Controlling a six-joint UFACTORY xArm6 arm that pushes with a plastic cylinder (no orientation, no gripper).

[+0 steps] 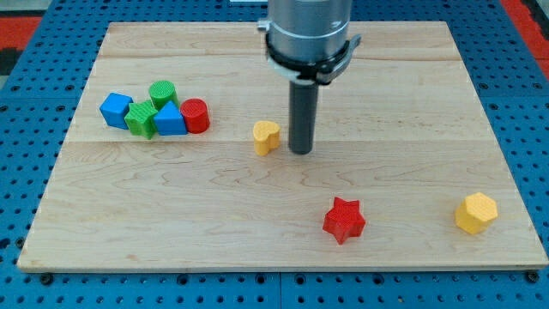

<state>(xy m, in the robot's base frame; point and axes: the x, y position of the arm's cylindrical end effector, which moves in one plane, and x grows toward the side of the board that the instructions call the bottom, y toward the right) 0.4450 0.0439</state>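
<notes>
- my tip [300, 151] stands just right of the yellow heart block [267, 136], seemingly a sliver apart; a bare rod, no jaws to tell of.
- red star [344, 220] lies below-right; yellow hexagon [476, 213] far right.
- five blocks huddle left: blue cube [115, 109], green star [141, 119], green cylinder [162, 93], blue triangle [170, 119], red cylinder [196, 115].

A pale wooden board [171, 215] lay on a blue perforated table [34, 103]; red showed at two o'clock.
</notes>
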